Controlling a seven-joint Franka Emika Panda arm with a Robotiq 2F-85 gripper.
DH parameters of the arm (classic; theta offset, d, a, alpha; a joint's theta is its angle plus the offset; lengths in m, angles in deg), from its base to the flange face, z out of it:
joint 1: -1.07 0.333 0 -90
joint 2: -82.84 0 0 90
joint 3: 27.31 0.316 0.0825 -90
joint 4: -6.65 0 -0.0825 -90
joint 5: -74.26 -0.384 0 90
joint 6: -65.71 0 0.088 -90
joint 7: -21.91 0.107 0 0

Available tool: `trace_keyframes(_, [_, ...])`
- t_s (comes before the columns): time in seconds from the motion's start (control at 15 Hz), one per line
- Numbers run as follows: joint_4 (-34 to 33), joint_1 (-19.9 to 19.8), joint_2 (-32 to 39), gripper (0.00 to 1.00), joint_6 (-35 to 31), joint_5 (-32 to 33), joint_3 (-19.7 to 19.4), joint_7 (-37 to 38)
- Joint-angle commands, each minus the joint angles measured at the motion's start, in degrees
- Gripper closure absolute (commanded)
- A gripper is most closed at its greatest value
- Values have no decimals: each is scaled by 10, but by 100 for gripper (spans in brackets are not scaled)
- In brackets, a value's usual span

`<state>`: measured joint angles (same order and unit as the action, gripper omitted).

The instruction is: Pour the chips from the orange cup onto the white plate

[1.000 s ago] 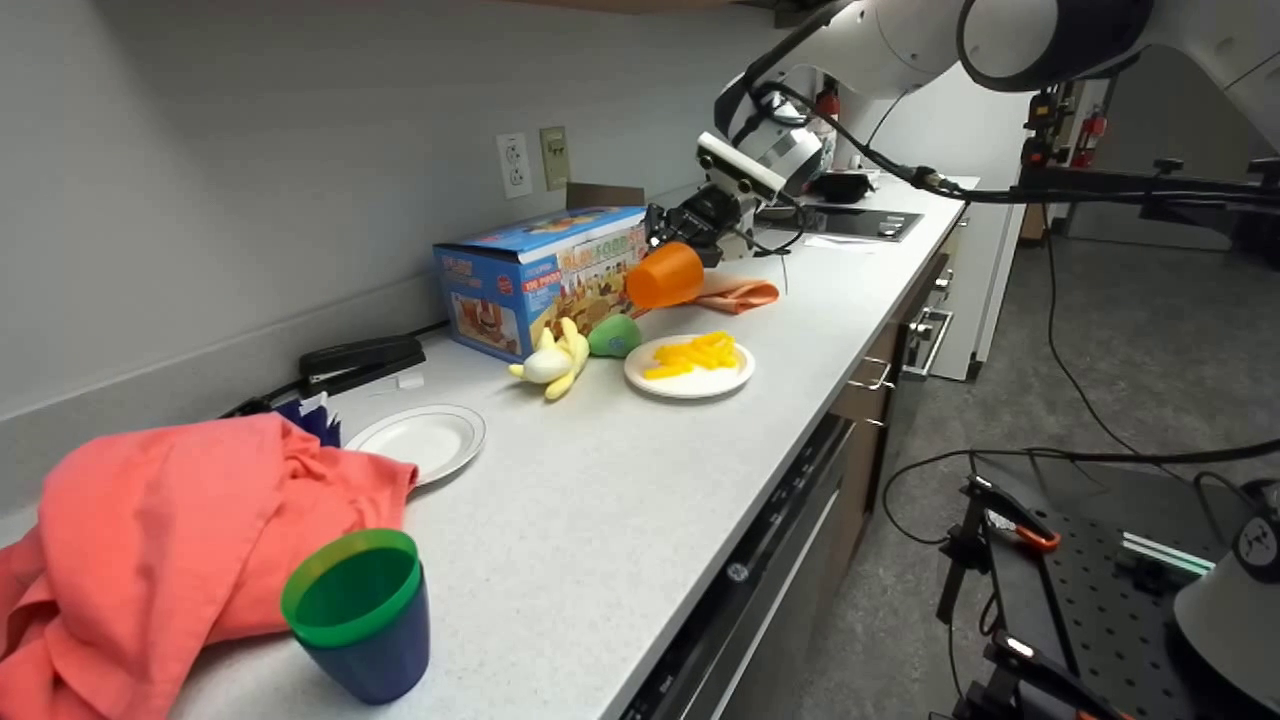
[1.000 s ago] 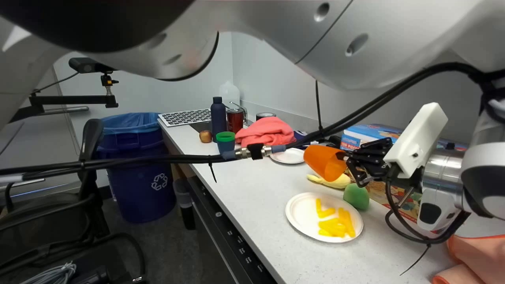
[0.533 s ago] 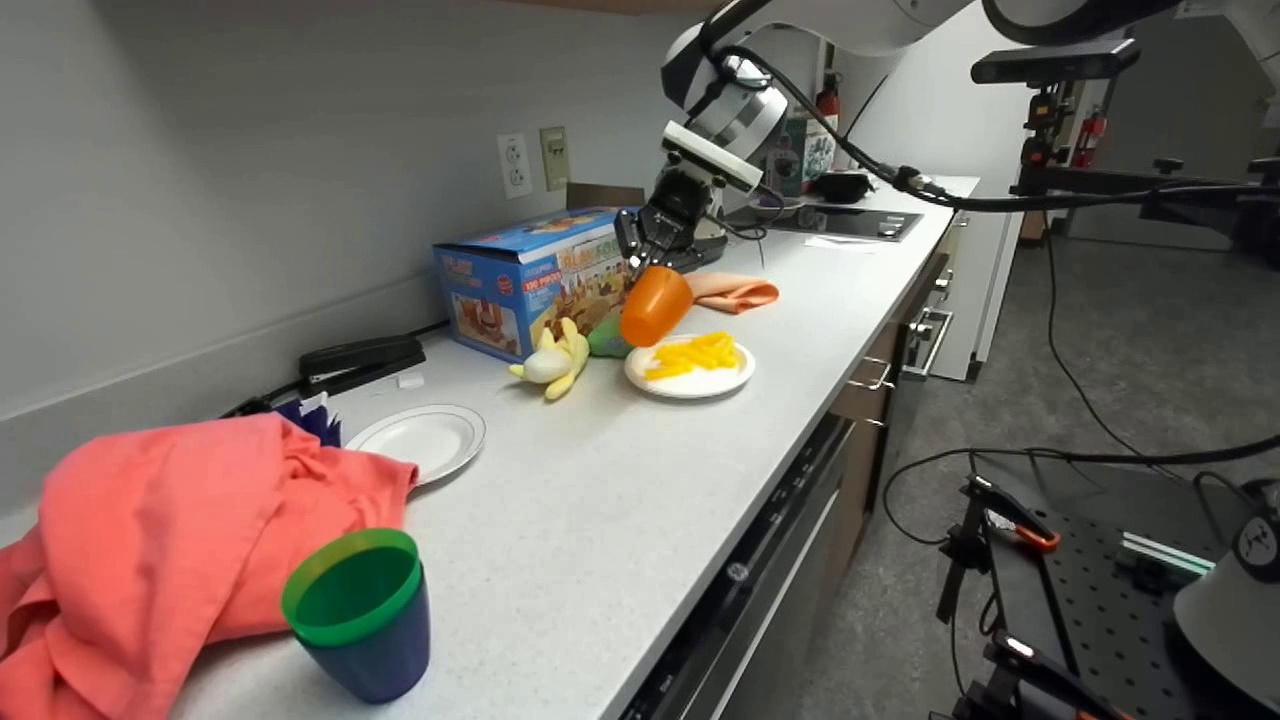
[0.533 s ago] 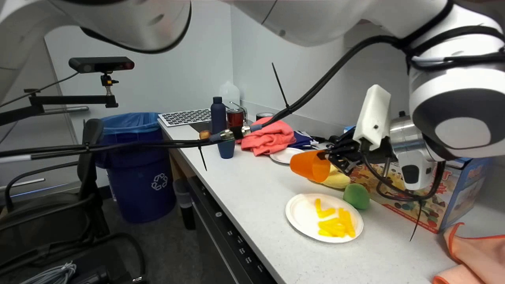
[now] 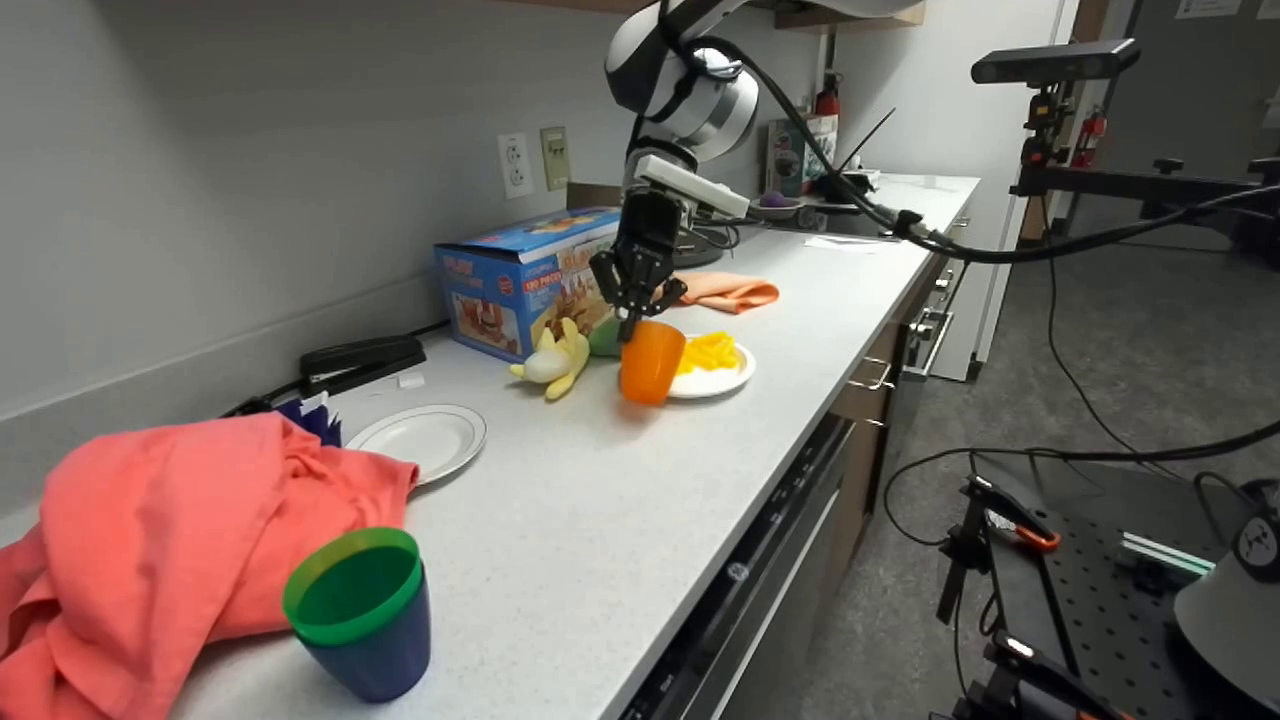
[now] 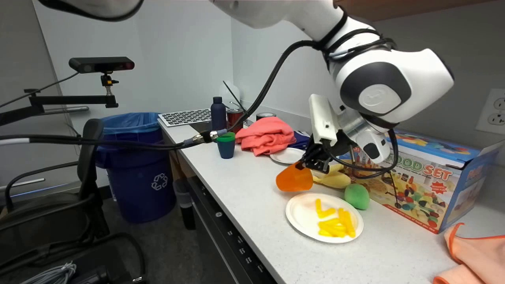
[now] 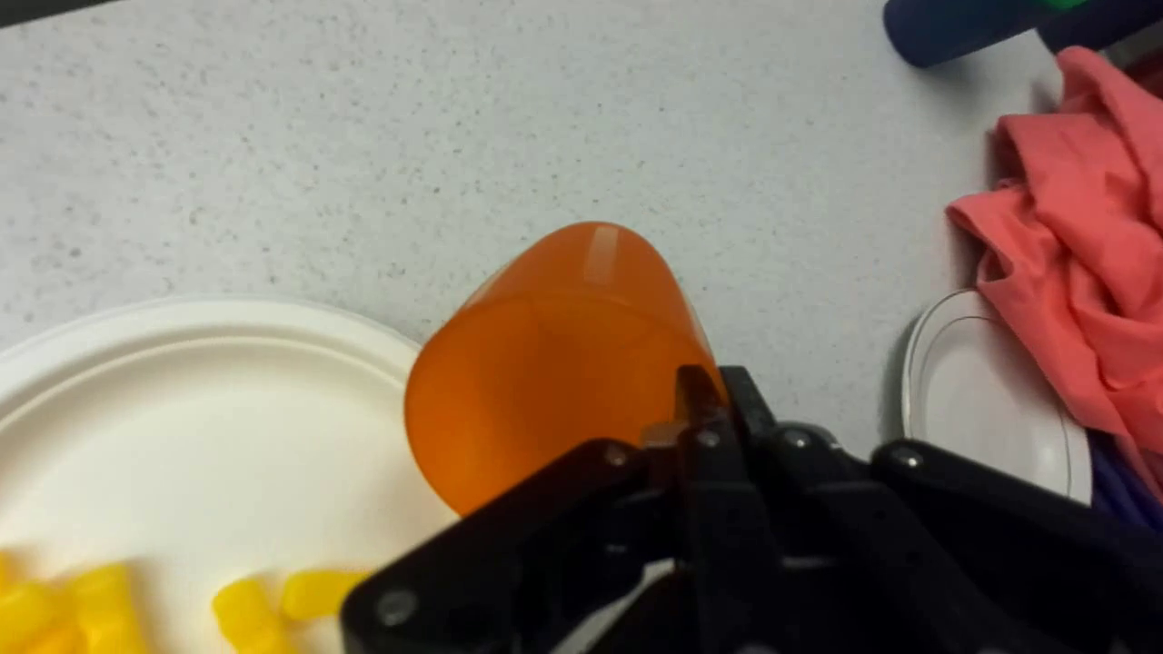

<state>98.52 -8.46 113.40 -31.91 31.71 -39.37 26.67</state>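
My gripper (image 5: 629,326) is shut on the wall of the orange cup (image 5: 652,365). In the wrist view one fingertip shows through the cup's orange wall and the other lies outside it, at the gripper (image 7: 722,391). The cup (image 6: 294,179) is tilted and held low over the counter beside the white plate (image 6: 302,213). No chips show in the cup (image 7: 554,391), though part of its inside is hidden. The yellow chips (image 6: 335,227) lie in a loose heap on the plate. They also show at the lower left of the wrist view (image 7: 100,609).
A toy-food box (image 5: 540,285), a green toy (image 6: 357,196) and a peeled toy banana (image 5: 555,360) stand near the wall by the plate. Another white plate (image 5: 430,440), a coral cloth (image 5: 200,530) and a green-and-blue cup (image 5: 360,615) lie farther along. A peach cloth (image 6: 479,252) lies on the counter.
My gripper has carried the orange cup down and along the counter, from higher up near the box to low beside the plate. The cup's tilt has changed. The chips have not moved.
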Motion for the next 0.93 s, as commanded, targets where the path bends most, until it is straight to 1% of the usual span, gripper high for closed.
trace_keyframes(0.0, [87, 24, -63, 99, -96, 68, 23, -50])
trace_keyframes(0.13, [122, 34, -83, 99, -149, 101, 40, -72])
trace_keyframes(0.53, [214, 44, -150, 99, -284, 167, 87, -140])
trace_keyframes(0.73, [259, 48, -177, 99, -356, 191, 106, -181])
trace_keyframes(0.87, [287, 54, -190, 99, -401, 225, 112, -195])
